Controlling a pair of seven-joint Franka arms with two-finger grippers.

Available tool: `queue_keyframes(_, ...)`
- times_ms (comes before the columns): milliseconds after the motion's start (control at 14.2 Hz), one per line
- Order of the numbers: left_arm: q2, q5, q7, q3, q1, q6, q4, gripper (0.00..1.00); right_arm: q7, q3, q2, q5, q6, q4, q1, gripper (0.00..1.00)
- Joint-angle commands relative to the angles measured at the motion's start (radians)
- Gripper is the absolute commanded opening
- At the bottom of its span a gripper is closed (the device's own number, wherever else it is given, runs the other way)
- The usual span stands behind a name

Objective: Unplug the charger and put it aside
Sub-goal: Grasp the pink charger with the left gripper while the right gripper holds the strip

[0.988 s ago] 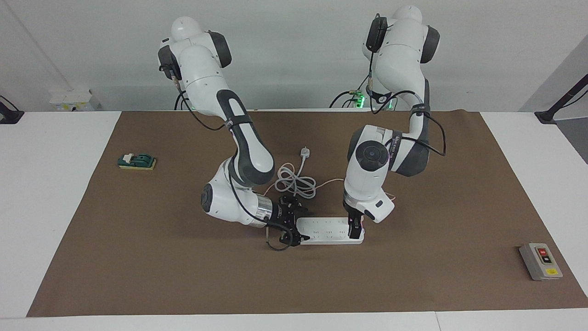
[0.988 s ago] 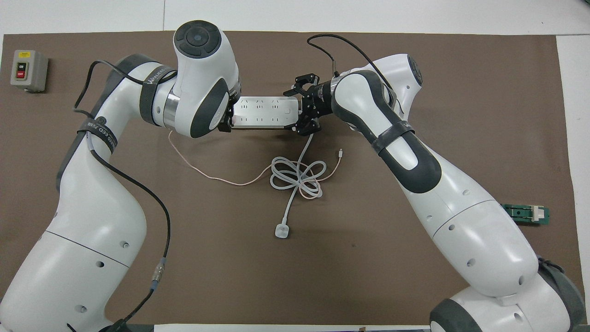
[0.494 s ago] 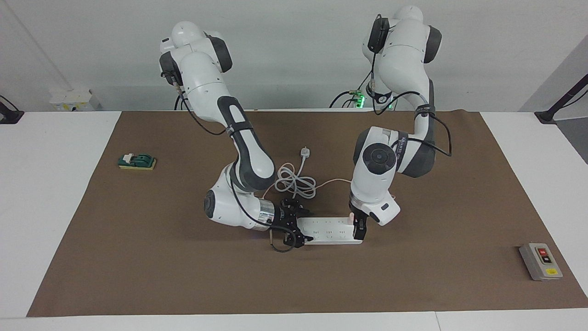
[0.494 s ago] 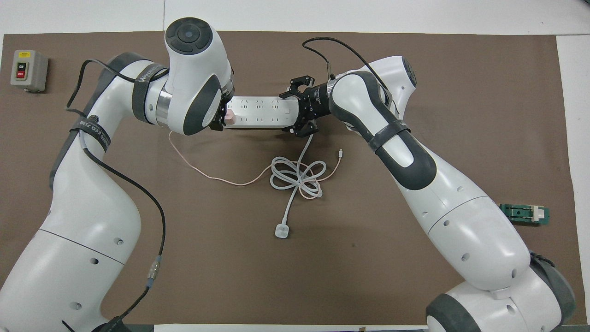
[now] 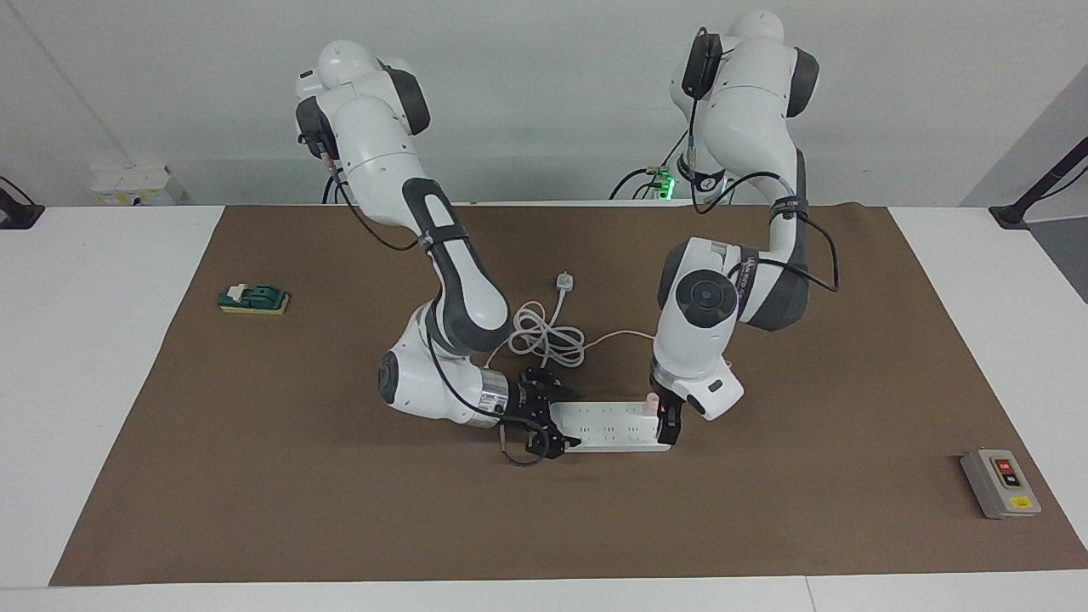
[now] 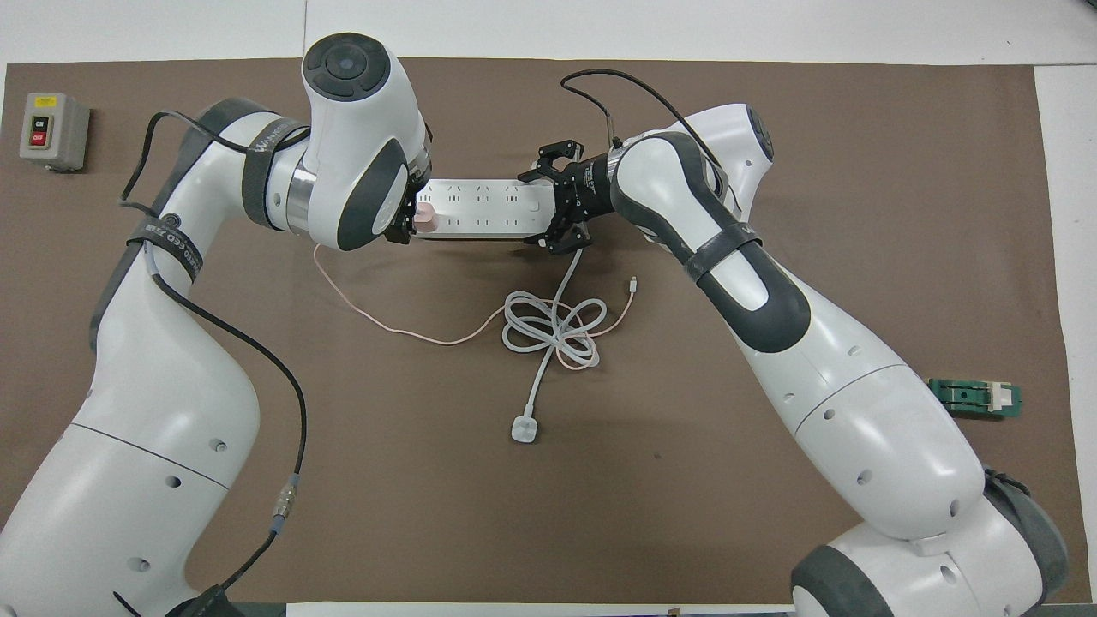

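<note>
Left gripper (image 5: 666, 418) shifted outward, charger (image 6: 424, 221) between its jaws, right gripper (image 5: 544, 418) bracing power strip (image 5: 608, 425)

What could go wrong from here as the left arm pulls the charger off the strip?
The charger looks still seated at the power strip's end, so a slanted pull by the left gripper might bind it. If the right gripper slips at its end, the strip may lift too. The pink cable runs through the coiled white cord; carrying the charger aside could drag that cord.
</note>
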Motion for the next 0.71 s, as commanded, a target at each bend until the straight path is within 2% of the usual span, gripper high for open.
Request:
queue_keyframes(0,-0.012,0.007,0.015,-0.003,0.012,0.013,-0.031,1.00,-0.021,0.001,0.033,-0.022,0.003,0.048,0.000,1.00)
queue_keyframes(212,-0.035,0.005,0.015,-0.005,0.015,0.050,-0.074,1.00,-0.024,0.002,0.049,-0.031,0.008,0.047,0.001,1.00)
queue_keyframes(494,-0.038,-0.021,0.017,-0.005,0.017,0.066,-0.077,1.00,-0.025,0.002,0.055,-0.033,0.011,0.044,0.007,1.00)
queue_keyframes(565,-0.038,-0.021,0.017,-0.005,0.017,0.069,-0.077,1.00,-0.036,0.002,0.055,-0.037,0.011,0.041,0.009,0.95)
queue_keyframes(635,-0.038,-0.023,0.015,-0.005,0.017,0.072,-0.077,1.00,-0.053,0.002,0.055,-0.036,0.011,0.036,0.009,0.71)
